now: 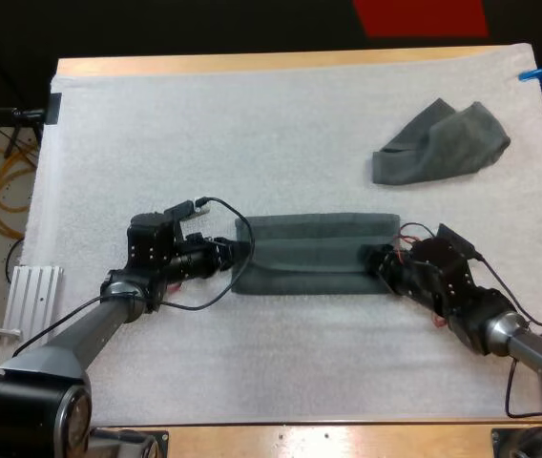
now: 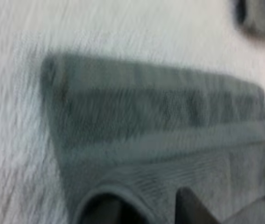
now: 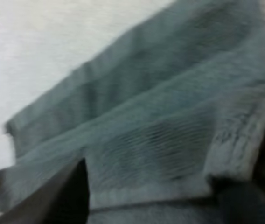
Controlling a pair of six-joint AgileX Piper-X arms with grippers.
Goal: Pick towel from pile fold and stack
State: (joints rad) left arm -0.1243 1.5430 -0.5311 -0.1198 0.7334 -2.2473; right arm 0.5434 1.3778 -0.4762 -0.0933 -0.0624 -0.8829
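Note:
A dark grey-green towel [image 1: 314,253] lies folded into a long strip across the middle of the white mat [image 1: 252,124]. My left gripper [image 1: 238,253] is at the strip's left end, and its fingers [image 2: 188,207] press on a raised fold of the towel [image 2: 160,140]. At the right end my right gripper [image 1: 374,260] grips the hem, with the cloth [image 3: 160,140] bunched between its fingers [image 3: 72,193]. A second towel [image 1: 443,143] lies crumpled at the far right of the mat.
A white ribbed rack [image 1: 32,296] sits off the mat's left edge, beside my left arm. Bare mat stretches behind and in front of the folded strip.

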